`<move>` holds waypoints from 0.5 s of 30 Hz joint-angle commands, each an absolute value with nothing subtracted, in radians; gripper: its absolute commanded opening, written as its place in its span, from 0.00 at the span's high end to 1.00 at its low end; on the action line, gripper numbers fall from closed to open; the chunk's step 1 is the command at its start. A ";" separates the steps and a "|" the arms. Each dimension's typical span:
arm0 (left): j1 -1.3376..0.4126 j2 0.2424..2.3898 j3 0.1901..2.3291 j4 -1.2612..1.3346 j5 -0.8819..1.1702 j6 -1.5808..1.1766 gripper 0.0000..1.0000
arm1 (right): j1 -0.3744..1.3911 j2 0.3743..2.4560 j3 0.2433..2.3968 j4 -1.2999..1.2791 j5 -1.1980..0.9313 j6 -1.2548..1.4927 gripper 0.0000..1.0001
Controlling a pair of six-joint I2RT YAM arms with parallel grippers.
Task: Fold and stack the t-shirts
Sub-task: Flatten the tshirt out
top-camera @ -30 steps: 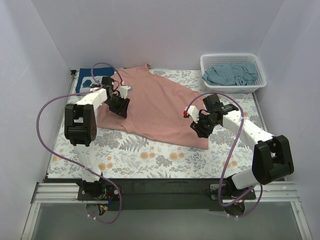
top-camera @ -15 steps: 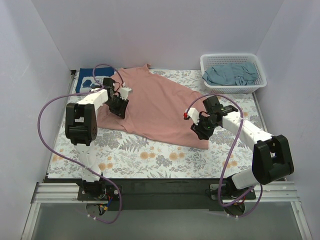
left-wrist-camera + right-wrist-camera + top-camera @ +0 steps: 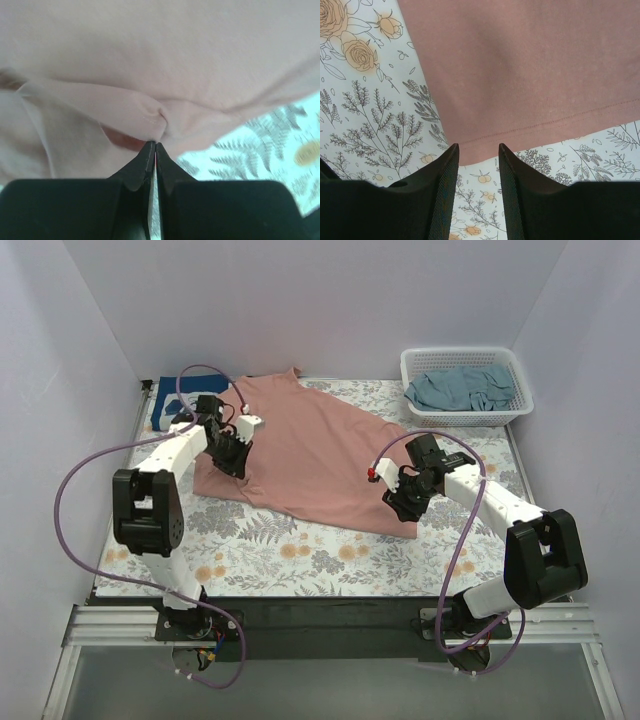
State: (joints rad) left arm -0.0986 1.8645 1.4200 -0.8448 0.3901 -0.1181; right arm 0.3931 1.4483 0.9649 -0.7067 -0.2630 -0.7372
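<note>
Pale lilac walls [image 3: 330, 300] box in the floral table cloth [image 3: 300, 560], where the dusty-pink t-shirt [image 3: 320, 450] lies spread. The left gripper [image 3: 154, 146] is clenched on a pucker at its left edge. The right gripper [image 3: 478, 152] stands released over the near hem. A grey-teal shirt [image 3: 460, 388] sits in the white basket [image 3: 412, 365], far right.

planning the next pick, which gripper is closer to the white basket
Right. The right gripper is open at the near right corner of the pink shirt, same side as the basket. The left gripper pinches the shirt's left edge, across the table.
</note>
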 commanded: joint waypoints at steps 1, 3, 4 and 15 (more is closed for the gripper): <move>-0.120 1.674 1.318 -0.985 0.434 -0.048 1.00 | 0.396 1.430 0.968 -0.709 -0.262 -0.752 0.56; -0.136 1.593 1.228 -1.052 0.439 -0.003 1.00 | 0.393 1.424 0.963 -0.707 -0.258 -0.756 0.56; -0.146 1.503 1.138 -1.069 0.430 0.032 1.00 | 0.393 1.419 0.960 -0.709 -0.258 -0.758 0.56; -0.216 1.117 0.831 -1.235 0.324 0.178 0.53 | 0.391 1.417 0.954 -0.709 -0.275 -0.761 0.56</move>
